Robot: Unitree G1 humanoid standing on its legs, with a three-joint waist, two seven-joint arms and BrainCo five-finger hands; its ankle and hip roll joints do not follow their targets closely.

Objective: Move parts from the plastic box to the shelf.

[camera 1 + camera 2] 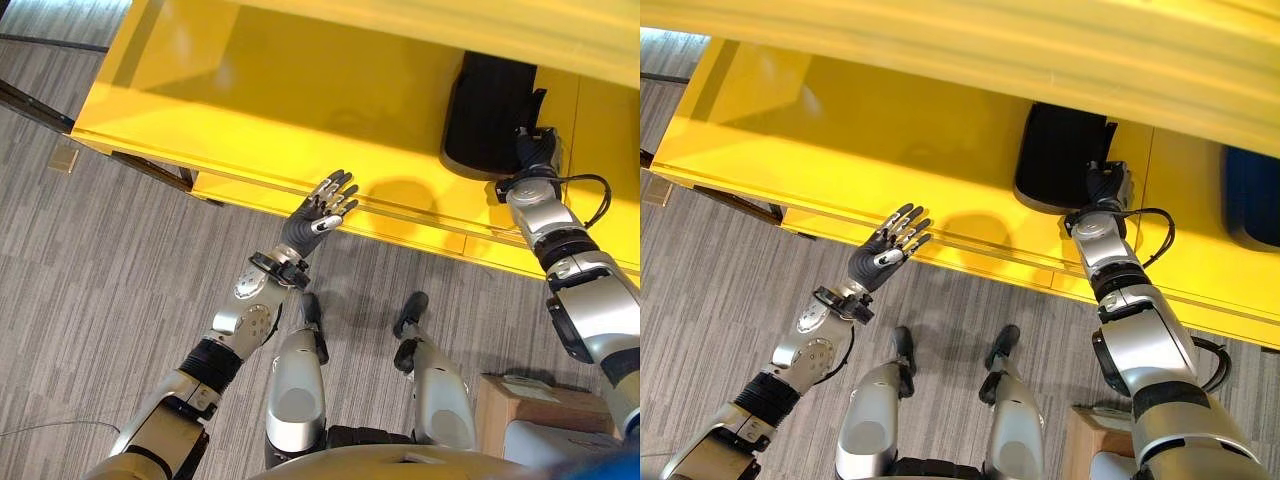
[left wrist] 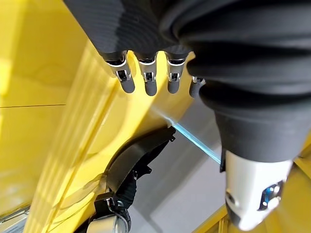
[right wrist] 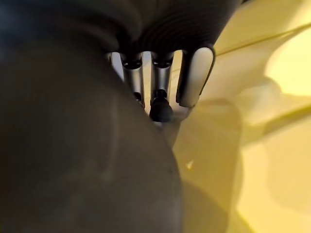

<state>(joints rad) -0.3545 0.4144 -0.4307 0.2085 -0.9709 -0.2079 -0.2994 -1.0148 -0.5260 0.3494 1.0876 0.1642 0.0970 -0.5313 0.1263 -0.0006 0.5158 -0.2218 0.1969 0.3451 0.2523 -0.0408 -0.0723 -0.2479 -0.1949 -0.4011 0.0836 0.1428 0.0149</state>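
We see the right robot hand (image 1: pixel 1108 186) reaching over the front lip of the yellow shelf (image 1: pixel 860 140), against the near edge of a black part (image 1: pixel 1060 155) lying on the shelf board; its fingers are curled closed. The part's long axis runs from the shelf's front lip toward the back. Left of it the board lies broad and bare. The left robot hand (image 1: pixel 325 205) hovers at the shelf's front edge, fingers straight and spread, holding nothing, well apart from the part. Grey carpet floor (image 1: pixel 120 270) spreads below.
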